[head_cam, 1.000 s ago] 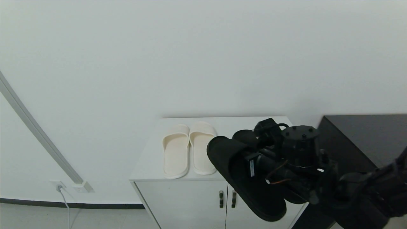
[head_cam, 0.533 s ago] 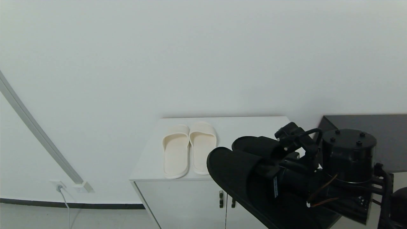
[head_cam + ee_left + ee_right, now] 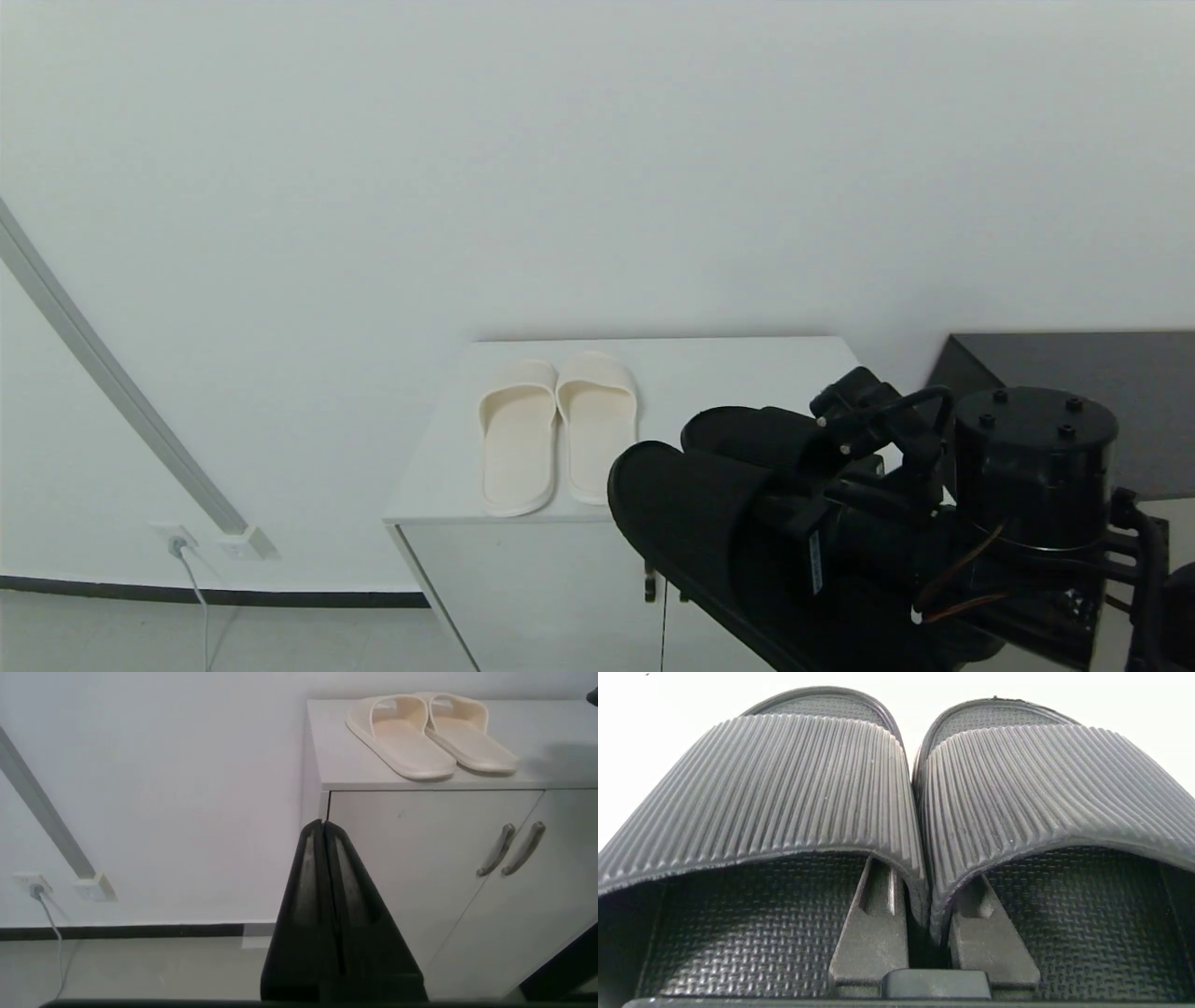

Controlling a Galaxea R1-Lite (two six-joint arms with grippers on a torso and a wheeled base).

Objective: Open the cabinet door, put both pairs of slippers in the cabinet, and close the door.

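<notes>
We have the black slippers (image 3: 709, 504) pinned as a pair in the right gripper (image 3: 926, 917): one finger runs under each strap and the two squeeze the inner strap walls together. The pair hangs in the air before the right half of the cabinet (image 3: 738, 373), toes aimed up and toward the wall (image 3: 597, 168), heels low toward us. Both doors (image 3: 420, 877) look shut, and that is the relation that counts: the two upright handles (image 3: 509, 849) sit side by side at the seam, below and left of the loaded pair, so the slippers have nowhere to go. The left gripper (image 3: 324, 859) is clenched on nothing, fingers pressed flat together, pointing at the cabinet's left front corner with the handles off toward our right (it is the free arm, so we judge the door falls to it). The white slippers (image 3: 557, 431) lie side by side on the cabinet's top, toes to the wall. A socket (image 3: 173, 539) sits low on the left, dark furniture (image 3: 1074, 364) on the right
</notes>
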